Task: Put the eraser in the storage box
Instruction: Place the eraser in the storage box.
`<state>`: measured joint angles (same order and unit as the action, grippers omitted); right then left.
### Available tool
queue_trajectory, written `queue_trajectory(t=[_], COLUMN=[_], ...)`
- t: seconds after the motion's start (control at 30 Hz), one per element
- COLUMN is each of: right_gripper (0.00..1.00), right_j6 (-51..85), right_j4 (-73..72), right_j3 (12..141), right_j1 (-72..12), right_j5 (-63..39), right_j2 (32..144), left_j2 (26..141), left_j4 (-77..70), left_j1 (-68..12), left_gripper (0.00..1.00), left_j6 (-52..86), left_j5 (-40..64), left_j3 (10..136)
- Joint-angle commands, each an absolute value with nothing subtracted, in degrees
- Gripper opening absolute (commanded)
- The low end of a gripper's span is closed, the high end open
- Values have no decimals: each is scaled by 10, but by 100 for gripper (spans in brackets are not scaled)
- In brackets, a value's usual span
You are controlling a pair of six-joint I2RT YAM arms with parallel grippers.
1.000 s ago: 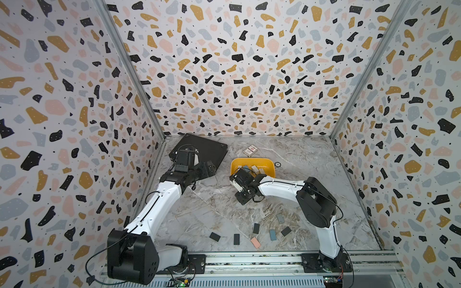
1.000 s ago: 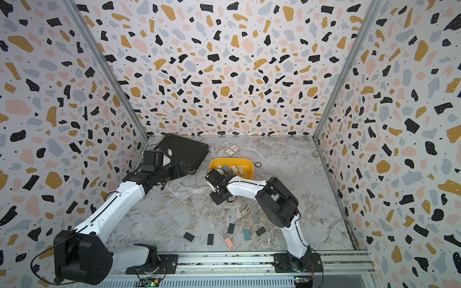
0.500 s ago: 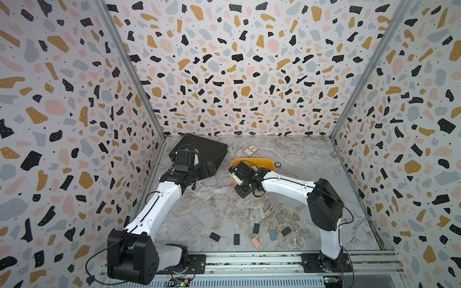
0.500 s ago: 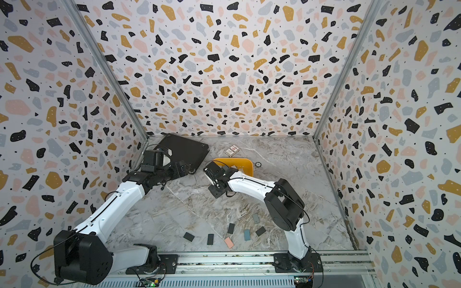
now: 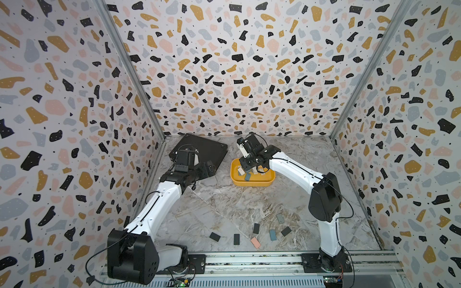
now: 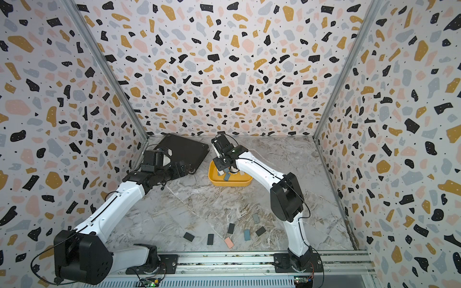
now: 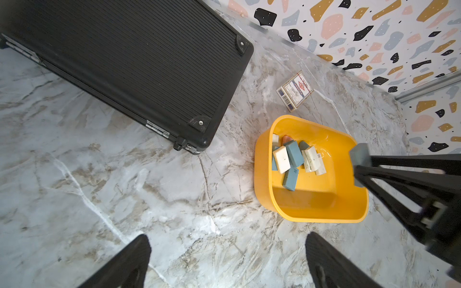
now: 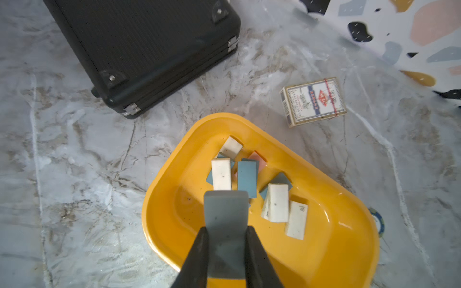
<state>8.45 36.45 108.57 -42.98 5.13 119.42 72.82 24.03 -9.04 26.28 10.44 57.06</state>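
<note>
Right gripper pinches a flat grey eraser over the left end of the shallow yellow plastic storage box; left gripper gapes empty.

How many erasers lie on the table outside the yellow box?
7, near the front rail: three black, pink, blue, dark grey, light grey. More may be hidden.

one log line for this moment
right gripper: shut on grey eraser | over storage box | left gripper: open, empty | next: likely release
</note>
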Motion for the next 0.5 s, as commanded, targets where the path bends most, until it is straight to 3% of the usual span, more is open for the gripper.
queue_trajectory(t=[0.0,0.47], right_gripper=[20,20], right_j6=[75,73], right_j4=[399,401], right_j3=[1126,1161], right_j1=[-433,-414], right_j5=[48,69], right_j2=[1224,1280], left_j2=[735,748], left_j4=[233,235], left_j1=[-87,-87], left_gripper=[97,97], left_j6=[261,258], left_j5=[108,106], left_j3=[590,593])
